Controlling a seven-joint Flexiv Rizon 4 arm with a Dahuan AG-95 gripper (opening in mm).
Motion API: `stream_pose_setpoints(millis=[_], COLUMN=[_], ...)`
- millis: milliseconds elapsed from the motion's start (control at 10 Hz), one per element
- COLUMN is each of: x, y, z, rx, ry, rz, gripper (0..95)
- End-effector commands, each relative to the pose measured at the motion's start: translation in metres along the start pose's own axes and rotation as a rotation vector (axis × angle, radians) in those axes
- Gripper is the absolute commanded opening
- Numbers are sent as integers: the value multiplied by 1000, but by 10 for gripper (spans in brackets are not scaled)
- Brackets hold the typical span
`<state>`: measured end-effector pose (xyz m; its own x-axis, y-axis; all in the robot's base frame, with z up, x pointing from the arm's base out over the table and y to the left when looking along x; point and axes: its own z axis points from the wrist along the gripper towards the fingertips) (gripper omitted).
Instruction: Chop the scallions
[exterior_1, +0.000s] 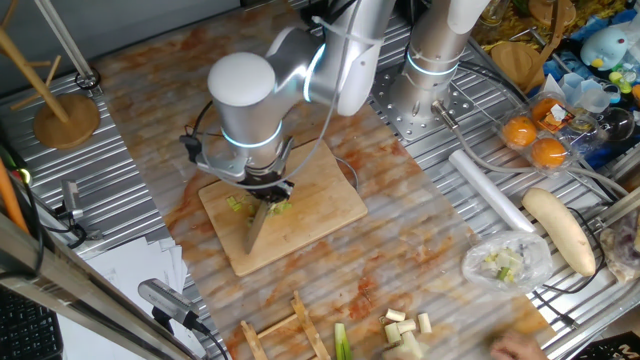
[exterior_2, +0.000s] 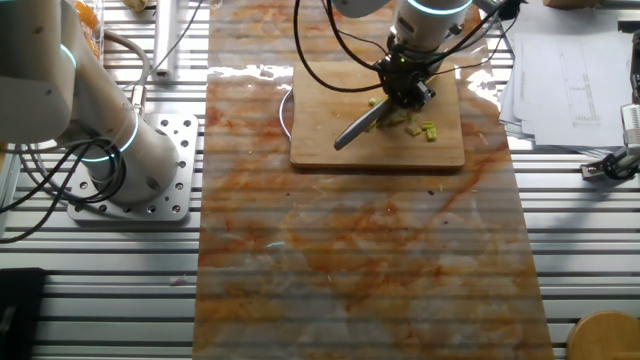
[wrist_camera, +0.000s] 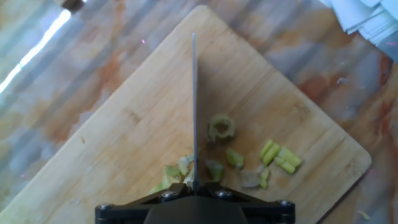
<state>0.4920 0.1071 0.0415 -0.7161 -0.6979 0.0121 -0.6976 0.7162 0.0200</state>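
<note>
My gripper (exterior_1: 268, 190) hangs over the wooden board (exterior_1: 335, 205) and is shut on a knife (exterior_1: 257, 226), whose blade slopes down onto the board. In the hand view the thin blade (wrist_camera: 194, 106) runs straight ahead from the gripper (wrist_camera: 194, 186). Chopped scallions (wrist_camera: 222, 127) lie just right of the blade, with more bits (wrist_camera: 280, 157) further right and some by the blade's heel. The other fixed view shows the gripper (exterior_2: 405, 90), the knife (exterior_2: 358, 127) and green bits (exterior_2: 428, 129) on the board (exterior_2: 330, 150). Short scallion stalk pieces (exterior_1: 405, 330) lie near the front edge.
A second arm's base (exterior_1: 435, 70) stands behind the board. At right lie a pale banana-shaped vegetable (exterior_1: 560, 230), a plastic bag (exterior_1: 505, 260), a white roll (exterior_1: 490, 190) and oranges (exterior_1: 535, 140). A wooden stand (exterior_1: 65, 110) is far left; papers (exterior_2: 570, 60) lie beside the board.
</note>
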Motion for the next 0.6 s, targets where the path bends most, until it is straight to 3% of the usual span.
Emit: stream_pose_setpoints(millis=[100, 600], x=[5, 22], y=[4, 18], z=[1, 1], rx=[-1, -11], ry=[1, -3], rz=[-8, -9], gripper=[0, 0])
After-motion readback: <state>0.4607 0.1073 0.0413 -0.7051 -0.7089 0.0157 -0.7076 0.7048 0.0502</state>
